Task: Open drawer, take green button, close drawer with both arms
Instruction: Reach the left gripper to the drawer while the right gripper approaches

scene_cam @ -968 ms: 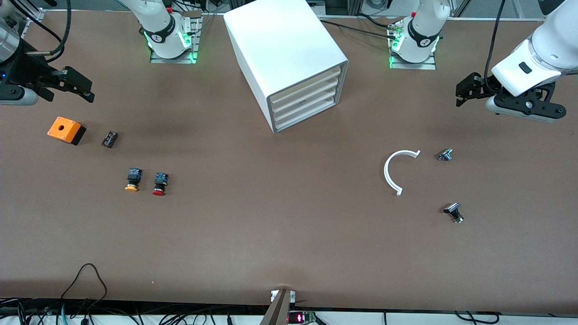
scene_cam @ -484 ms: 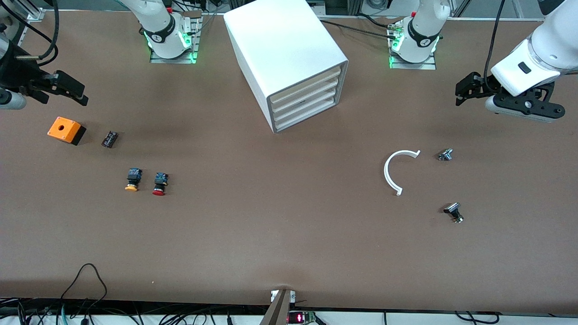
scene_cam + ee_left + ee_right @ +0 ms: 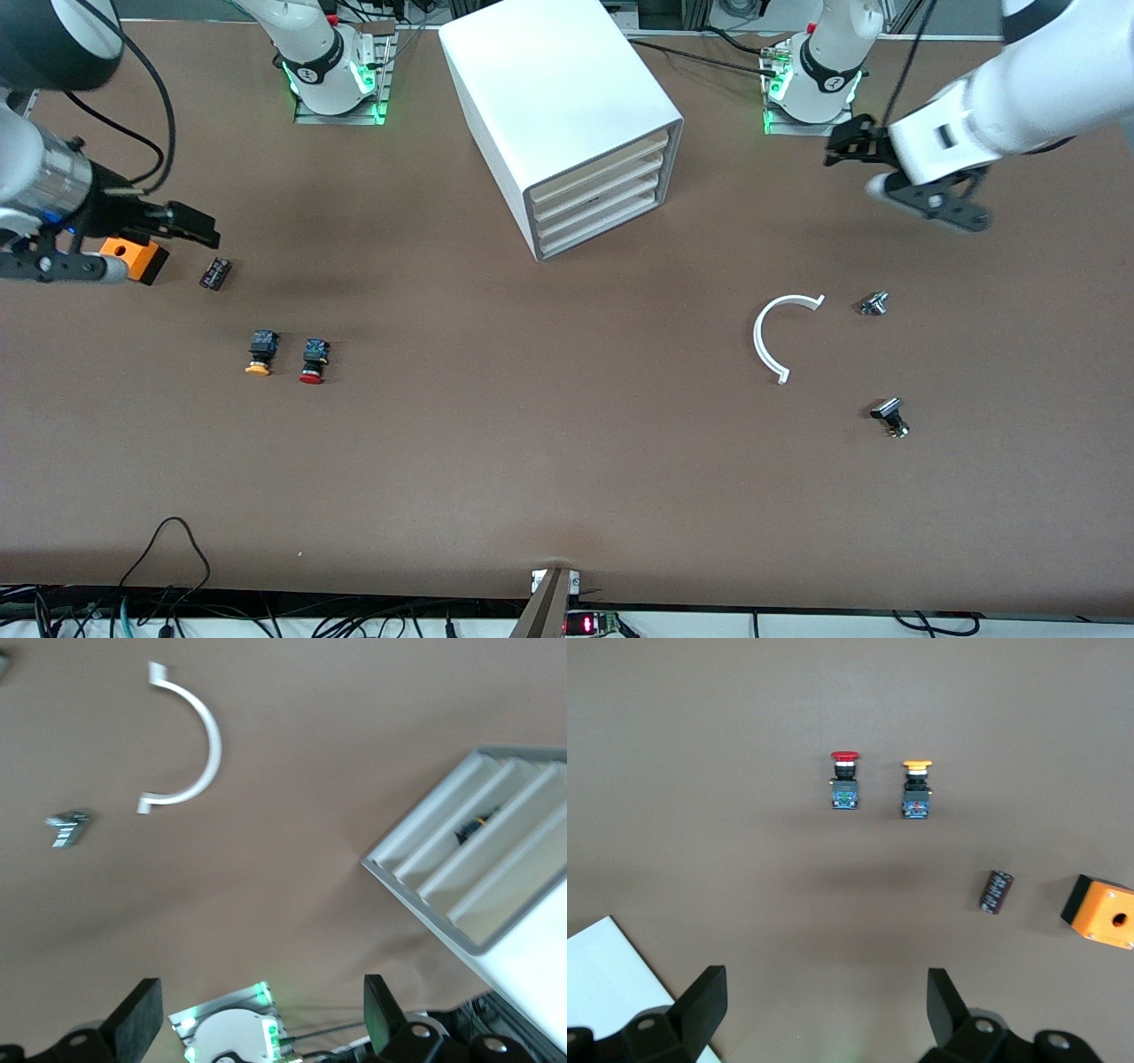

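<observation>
The white cabinet (image 3: pixel 558 97) stands at the robots' edge of the table, mid-table, all four drawers shut. The lowest drawer (image 3: pixel 602 228) is flush with the three above. The cabinet's front also shows in the left wrist view (image 3: pixel 523 983). The green button is not in view. My left gripper (image 3: pixel 843 147) hangs open and empty over the table near the left arm's base, beside the cabinet; its fingers (image 3: pixel 135 1023) stand wide apart. My right gripper (image 3: pixel 197 226) is open and empty over the orange box (image 3: pixel 133 257); its fingers (image 3: pixel 700 1001) stand wide apart.
A red-capped button (image 3: pixel 312 361) and a yellow-capped button (image 3: pixel 260 353) lie toward the right arm's end, with a small black cylinder (image 3: pixel 214 273). A white curved strip (image 3: pixel 766 341) and two small metal parts (image 3: pixel 873 304) (image 3: pixel 890 416) lie toward the left arm's end.
The left gripper has swung in from the table's end toward the cabinet. The right gripper has moved in over the orange box. Both stay open.
</observation>
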`<state>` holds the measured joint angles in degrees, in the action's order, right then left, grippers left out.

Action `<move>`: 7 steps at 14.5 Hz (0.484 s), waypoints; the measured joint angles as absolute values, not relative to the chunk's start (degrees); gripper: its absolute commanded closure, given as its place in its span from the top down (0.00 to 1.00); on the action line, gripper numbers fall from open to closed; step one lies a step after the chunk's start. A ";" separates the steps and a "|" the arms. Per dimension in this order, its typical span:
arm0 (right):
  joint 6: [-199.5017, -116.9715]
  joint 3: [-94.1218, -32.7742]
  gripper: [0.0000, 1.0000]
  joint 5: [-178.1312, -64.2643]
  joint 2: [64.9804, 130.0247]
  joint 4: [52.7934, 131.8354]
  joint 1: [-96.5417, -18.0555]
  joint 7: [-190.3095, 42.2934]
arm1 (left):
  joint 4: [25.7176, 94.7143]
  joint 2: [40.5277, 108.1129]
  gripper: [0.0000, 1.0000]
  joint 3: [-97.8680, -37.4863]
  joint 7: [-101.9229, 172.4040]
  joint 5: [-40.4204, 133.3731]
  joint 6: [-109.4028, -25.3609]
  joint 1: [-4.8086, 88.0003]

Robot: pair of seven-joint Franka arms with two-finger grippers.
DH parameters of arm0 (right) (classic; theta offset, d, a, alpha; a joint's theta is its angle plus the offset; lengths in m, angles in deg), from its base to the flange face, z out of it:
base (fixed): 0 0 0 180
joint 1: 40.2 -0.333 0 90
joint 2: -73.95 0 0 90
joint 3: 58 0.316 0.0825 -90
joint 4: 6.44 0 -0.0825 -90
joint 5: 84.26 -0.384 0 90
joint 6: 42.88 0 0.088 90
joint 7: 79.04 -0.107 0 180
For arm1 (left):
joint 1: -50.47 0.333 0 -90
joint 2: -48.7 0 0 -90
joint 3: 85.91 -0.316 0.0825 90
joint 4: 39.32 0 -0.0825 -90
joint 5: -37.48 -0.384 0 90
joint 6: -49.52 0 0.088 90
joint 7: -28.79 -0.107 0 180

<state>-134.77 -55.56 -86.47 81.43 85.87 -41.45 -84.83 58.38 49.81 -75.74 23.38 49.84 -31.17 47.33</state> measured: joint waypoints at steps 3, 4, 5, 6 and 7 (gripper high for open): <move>-137.33 -55.45 1.00 -87.34 85.25 85.91 -42.61 -86.05 | 58.39 56.84 1.00 -72.00 22.79 56.61 -31.51 46.56; -137.87 -55.45 1.00 -87.55 86.25 85.90 -42.77 -87.29 | 58.40 59.28 1.00 -71.40 21.29 59.95 -31.75 46.54; -138.24 -55.44 1.00 -87.88 87.09 85.91 -42.98 -88.64 | 58.43 61.73 1.00 -71.04 19.06 62.95 -32.31 46.52; -138.46 -55.44 1.00 -88.25 87.83 85.90 -43.31 -90.50 | 58.44 64.42 1.00 -70.87 16.20 65.52 -33.21 46.51; -138.60 -55.43 1.00 -88.48 88.57 85.90 -43.73 -92.75 | 58.45 67.00 0.99 -70.86 13.26 67.39 -34.59 46.52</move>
